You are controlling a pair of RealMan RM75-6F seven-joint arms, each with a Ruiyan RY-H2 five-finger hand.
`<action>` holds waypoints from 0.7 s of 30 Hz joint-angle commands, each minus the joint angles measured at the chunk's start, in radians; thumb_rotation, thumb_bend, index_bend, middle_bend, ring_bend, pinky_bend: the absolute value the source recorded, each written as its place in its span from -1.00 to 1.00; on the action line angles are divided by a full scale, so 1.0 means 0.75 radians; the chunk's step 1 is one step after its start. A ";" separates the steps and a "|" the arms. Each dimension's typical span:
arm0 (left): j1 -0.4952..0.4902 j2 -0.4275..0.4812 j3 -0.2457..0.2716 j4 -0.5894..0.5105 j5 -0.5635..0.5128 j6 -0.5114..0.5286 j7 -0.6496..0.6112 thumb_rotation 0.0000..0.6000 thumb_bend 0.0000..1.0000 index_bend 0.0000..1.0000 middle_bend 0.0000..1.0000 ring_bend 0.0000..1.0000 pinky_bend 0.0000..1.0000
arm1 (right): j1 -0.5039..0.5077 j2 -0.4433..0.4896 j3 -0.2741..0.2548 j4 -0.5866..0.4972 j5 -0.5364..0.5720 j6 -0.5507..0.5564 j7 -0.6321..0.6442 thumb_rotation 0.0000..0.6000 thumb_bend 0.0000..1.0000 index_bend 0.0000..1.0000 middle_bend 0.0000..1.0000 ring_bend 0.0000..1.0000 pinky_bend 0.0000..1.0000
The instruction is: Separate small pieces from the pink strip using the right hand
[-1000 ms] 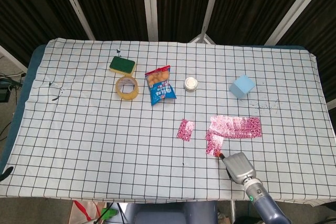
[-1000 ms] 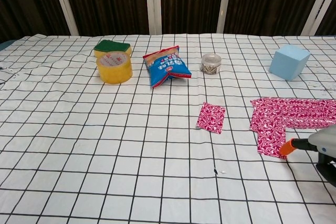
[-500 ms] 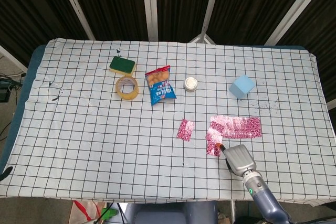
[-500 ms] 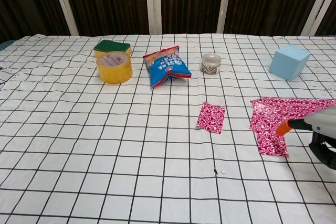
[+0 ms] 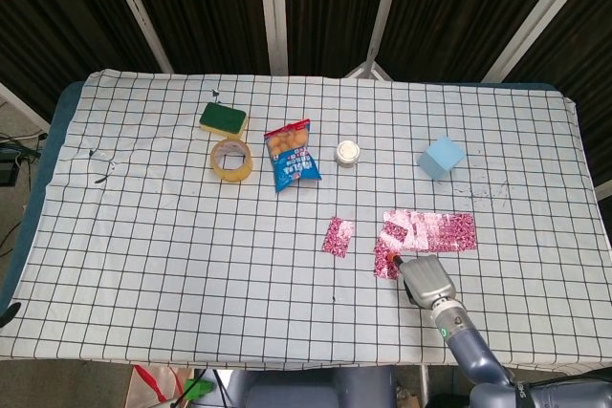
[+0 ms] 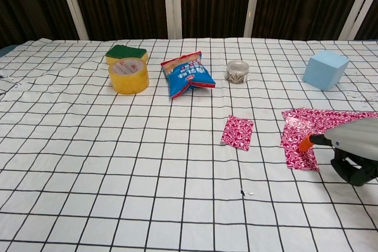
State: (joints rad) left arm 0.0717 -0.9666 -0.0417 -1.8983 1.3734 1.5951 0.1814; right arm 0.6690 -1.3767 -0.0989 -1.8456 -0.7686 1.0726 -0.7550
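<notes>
checked cloth covers the table point(image 5: 172, 236), where the right robot hand point(image 5: 426, 282) presses an orange-tipped finger point(image 6: 306, 143) onto the pink strip point(image 6: 331, 121), probably to tear off another piece like the one point(image 6: 237, 132) lying apart; whether its fingers grip anything i cannot tell.

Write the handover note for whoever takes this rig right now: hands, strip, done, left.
Right hand: an orange fingertip is on the pink strip; whether it grips it I cannot tell.
Left hand: not in view.
Strip lies at the table's right, with a flat part jutting out at its near-left end.
Done: one small pink piece lies apart, left of the strip.
Left: separate more pieces.
</notes>
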 commanded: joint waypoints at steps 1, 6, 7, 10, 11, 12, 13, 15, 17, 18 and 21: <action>-0.001 0.000 0.002 0.000 0.003 -0.003 0.002 1.00 -0.48 -0.68 -1.00 -1.00 -0.87 | -0.006 0.001 -0.013 -0.013 -0.007 0.009 -0.009 1.00 0.53 -0.62 0.61 0.57 -0.01; 0.002 0.000 0.003 -0.001 0.010 0.004 -0.001 1.00 -0.48 -0.68 -1.00 -1.00 -0.87 | -0.028 0.000 -0.054 -0.039 -0.039 0.029 -0.027 1.00 0.53 -0.62 0.61 0.57 -0.01; 0.002 0.001 0.003 0.000 0.009 0.004 -0.002 1.00 -0.48 -0.68 -1.00 -1.00 -0.87 | -0.033 0.000 -0.063 -0.044 -0.047 0.034 -0.031 1.00 0.53 -0.62 0.61 0.57 -0.01; 0.001 0.001 0.003 0.000 0.008 0.002 -0.004 1.00 -0.48 -0.68 -0.99 -1.00 -0.87 | -0.052 0.000 -0.095 -0.065 -0.074 0.051 -0.042 1.00 0.53 -0.62 0.61 0.57 -0.01; 0.000 0.001 0.003 0.000 0.010 0.001 -0.002 1.00 -0.48 -0.68 -0.99 -1.00 -0.87 | -0.059 0.000 -0.106 -0.072 -0.084 0.056 -0.046 1.00 0.53 -0.62 0.61 0.57 -0.01; 0.000 0.001 0.004 0.000 0.011 0.000 -0.001 1.00 -0.48 -0.68 -0.99 -1.00 -0.87 | -0.066 0.001 -0.116 -0.078 -0.094 0.062 -0.049 1.00 0.53 -0.63 0.61 0.57 -0.01; -0.001 0.000 0.005 0.000 0.012 -0.001 0.000 1.00 -0.48 -0.68 -0.99 -1.00 -0.87 | -0.072 0.001 -0.125 -0.083 -0.102 0.068 -0.051 1.00 0.53 -0.64 0.61 0.57 -0.01; -0.001 0.000 0.005 -0.001 0.013 -0.001 0.002 1.00 -0.48 -0.68 -0.99 -1.00 -0.87 | -0.087 0.003 -0.141 -0.092 -0.117 0.082 -0.053 1.00 0.53 -0.65 0.61 0.57 -0.01; -0.001 -0.001 0.005 -0.002 0.012 0.000 0.004 1.00 -0.48 -0.68 -0.99 -1.00 -0.87 | -0.101 0.007 -0.154 -0.099 -0.129 0.093 -0.052 1.00 0.54 -0.65 0.61 0.57 -0.01; 0.000 -0.001 0.004 -0.002 0.011 0.000 0.004 1.00 -0.48 -0.68 -0.99 -1.00 -0.87 | -0.107 0.010 -0.160 -0.103 -0.136 0.098 -0.051 1.00 0.54 -0.65 0.61 0.57 -0.01; -0.001 -0.002 0.004 -0.002 0.010 0.000 0.006 1.00 -0.48 -0.68 -0.99 -1.00 -0.87 | -0.127 0.023 -0.179 -0.117 -0.155 0.115 -0.047 1.00 0.54 -0.65 0.61 0.57 -0.01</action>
State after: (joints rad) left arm 0.0711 -0.9676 -0.0387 -1.8999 1.3812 1.5951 0.1854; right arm 0.5794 -1.3639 -0.2274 -1.9281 -0.8791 1.1537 -0.7919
